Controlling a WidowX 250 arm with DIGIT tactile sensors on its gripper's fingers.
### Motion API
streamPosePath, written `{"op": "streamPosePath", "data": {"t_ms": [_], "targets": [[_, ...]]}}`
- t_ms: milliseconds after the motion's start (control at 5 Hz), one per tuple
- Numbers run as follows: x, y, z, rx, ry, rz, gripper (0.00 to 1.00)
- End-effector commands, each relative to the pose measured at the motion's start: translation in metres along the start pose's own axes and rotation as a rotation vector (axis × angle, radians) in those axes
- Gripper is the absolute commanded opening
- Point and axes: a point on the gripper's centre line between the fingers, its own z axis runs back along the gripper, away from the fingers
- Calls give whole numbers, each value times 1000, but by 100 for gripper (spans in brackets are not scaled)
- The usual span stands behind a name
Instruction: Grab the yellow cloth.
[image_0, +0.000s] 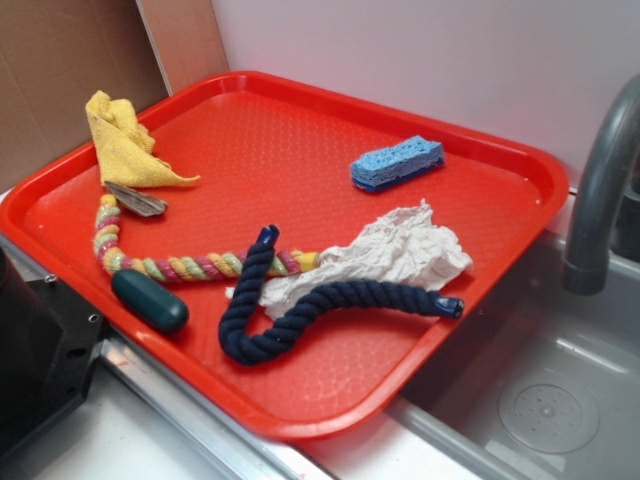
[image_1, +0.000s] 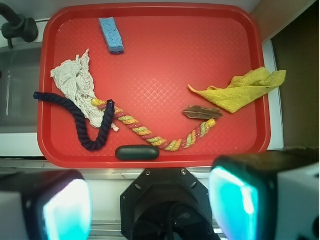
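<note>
1. Nothing of the task looks done yet, in my judgement: the yellow cloth is lying untouched on the red tray, and the tool is hanging well short of it, outside the tray's near rim.
2. The tool's two fingers are showing at the bottom of the wrist view, standing wide apart with nothing between them.
3. What is left is the whole job: reaching across to the cloth, coming down over it and closing on it.
4. The cloth is sitting crumpled at one end of the tray, partly riding up on the rim there, with one pointed corner reaching toward the tray's middle.
5. The tray is holding everything else too. A small brown piece is lying just beside the cloth's lower edge, touching the end of a pink-yellow-green rope.
6. A dark green oval object is resting near the rim, just beside that rope.
7. At the far end from the cloth, a navy rope is curling across a white crumpled rag, and a blue sponge is lying apart by itself.
8. A sink with a grey faucet is sitting beside the tray.
</note>
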Motion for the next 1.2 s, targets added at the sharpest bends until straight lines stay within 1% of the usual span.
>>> {"op": "streamPosePath", "data": {"t_ms": [0,200,400,600,800,1000], "targets": [[0,0,0,0,0,0,100],[17,51,-50,138,63,209,100],[30,93,-76,187,29,433,100],[33,129,-101,256,-53,682,100],[39,156,-127,337,-138,879,100],[58,158,-158,236,-121,820,100]]}}
